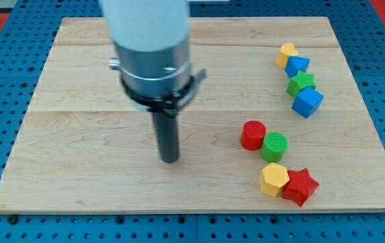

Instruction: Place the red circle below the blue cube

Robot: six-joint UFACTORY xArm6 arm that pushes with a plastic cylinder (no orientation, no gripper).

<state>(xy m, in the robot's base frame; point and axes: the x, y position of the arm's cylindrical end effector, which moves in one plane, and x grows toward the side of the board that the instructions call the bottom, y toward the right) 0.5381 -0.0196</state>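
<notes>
The red circle (252,135) lies on the wooden board right of centre, touching a green circle (274,146) at its lower right. The blue cube (307,102) sits above and to the right of it, at the lower end of a column of blocks. My tip (170,159) rests on the board well to the left of the red circle, a little lower than it, touching no block.
Above the blue cube stand a green star (301,82), a blue triangular block (297,66) and a yellow block (287,52). A yellow hexagon (273,179) and a red star (301,185) lie near the board's bottom edge (199,210).
</notes>
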